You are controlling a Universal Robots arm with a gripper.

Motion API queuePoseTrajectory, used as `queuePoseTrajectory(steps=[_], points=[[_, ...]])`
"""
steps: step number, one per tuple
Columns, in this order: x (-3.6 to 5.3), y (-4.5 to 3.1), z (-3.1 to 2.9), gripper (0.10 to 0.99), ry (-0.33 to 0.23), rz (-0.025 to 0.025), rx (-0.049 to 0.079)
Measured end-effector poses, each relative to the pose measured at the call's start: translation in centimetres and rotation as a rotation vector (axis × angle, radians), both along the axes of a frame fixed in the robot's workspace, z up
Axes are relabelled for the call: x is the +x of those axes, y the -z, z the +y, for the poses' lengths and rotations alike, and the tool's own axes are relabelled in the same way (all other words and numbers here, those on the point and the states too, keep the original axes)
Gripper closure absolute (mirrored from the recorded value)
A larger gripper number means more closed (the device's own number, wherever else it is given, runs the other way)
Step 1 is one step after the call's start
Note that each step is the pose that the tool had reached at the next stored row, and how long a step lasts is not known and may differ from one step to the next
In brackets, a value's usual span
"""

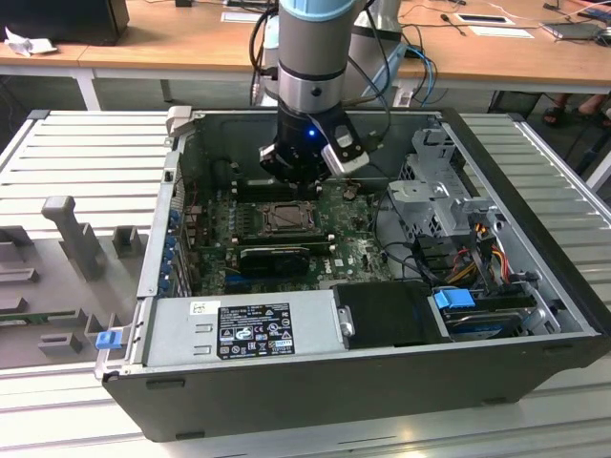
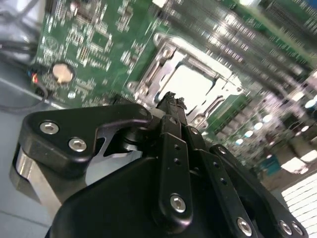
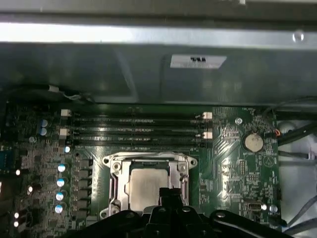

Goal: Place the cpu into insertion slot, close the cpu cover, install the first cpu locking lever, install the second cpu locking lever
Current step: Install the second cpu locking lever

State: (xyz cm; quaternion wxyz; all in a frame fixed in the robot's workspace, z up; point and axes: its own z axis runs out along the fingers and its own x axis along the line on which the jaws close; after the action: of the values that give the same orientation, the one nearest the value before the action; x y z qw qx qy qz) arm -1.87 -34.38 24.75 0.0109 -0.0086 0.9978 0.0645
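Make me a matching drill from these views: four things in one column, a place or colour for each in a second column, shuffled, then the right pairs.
Things:
1. cpu
2. cpu cover
3. pincer
4. coin battery

Descriptions:
A. black, hovering at the edge of the socket
B. round and silver, on the green board beside the socket
C. dull silver square lying inside the insertion slot
D. metal frame lying around the chip

Pairs: 1-C, 2-D, 3-A, 4-B
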Motion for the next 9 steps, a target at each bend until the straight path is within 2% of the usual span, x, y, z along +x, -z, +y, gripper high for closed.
queuePoseTrajectory(steps=[2, 5, 6, 8, 9], points=[[0.01, 0.09, -0.81, 0.980, 0.000, -0.0001, 0.000], [0.00, 0.13, -1.49, 0.980, 0.000, 0.0010, 0.000], [0.00, 0.14, -1.68, 0.980, 0.000, 0.0046, 0.000], [0.00, 0.18, -1.89, 0.980, -0.001, 0.0188, 0.000], [0.00, 0.24, -2.11, 0.980, -0.004, 0.0233, 0.000]])
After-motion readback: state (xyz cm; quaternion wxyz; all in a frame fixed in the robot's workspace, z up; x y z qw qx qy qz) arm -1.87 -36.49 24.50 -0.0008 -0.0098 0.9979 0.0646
